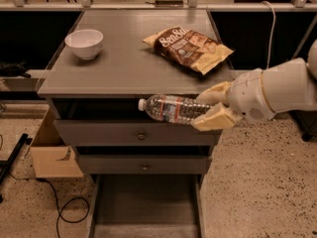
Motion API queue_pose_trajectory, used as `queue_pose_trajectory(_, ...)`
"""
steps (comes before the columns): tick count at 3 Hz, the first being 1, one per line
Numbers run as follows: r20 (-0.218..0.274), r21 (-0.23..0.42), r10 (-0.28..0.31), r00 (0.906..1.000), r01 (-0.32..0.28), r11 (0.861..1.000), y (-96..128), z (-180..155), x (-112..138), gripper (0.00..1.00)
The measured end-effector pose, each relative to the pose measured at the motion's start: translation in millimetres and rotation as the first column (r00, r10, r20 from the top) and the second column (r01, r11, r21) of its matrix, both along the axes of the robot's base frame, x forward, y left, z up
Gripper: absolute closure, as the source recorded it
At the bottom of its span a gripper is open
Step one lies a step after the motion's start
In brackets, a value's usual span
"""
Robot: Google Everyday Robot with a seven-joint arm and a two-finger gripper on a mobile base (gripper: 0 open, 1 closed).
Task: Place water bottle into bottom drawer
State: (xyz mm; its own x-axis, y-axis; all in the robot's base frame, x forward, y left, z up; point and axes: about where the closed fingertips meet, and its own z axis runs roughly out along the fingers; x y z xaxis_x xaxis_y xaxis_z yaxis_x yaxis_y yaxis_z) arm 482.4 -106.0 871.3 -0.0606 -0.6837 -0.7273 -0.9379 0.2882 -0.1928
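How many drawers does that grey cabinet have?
3: top drawer behind the water bottle held by the gripper, middle drawer below it, bottom drawer pulled open at the floor.

The water bottle [168, 109], clear, ribbed and white-capped with a red-banded label, lies horizontal in the air. Its base is clamped in the gripper [200, 112] at mid-right, with the cap pointing left, away from it. The bottom drawer [146, 205], a grey tray pulled open, sits well below the gripper, slightly left.

Bulky white rounded arm [280, 90] w/ tan seam, cream wedge-fingered pincer [207, 109] at mid-right
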Motion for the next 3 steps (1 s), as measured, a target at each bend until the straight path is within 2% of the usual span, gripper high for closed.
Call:
queue_pose_trajectory(1,-0.054,0.032,0.009,0.9985,-0.008,0.999,6.1,-28.8,-38.5,1.00)
queue_pose_trajectory(2,-0.141,0.089,0.023,0.9897,-0.010,0.996,30.1,-70.0,-61.0,1.00)
queue_pose_trajectory(3,-0.141,0.089,0.023,0.9897,-0.010,0.996,30.2,-70.0,-61.0,1.00)
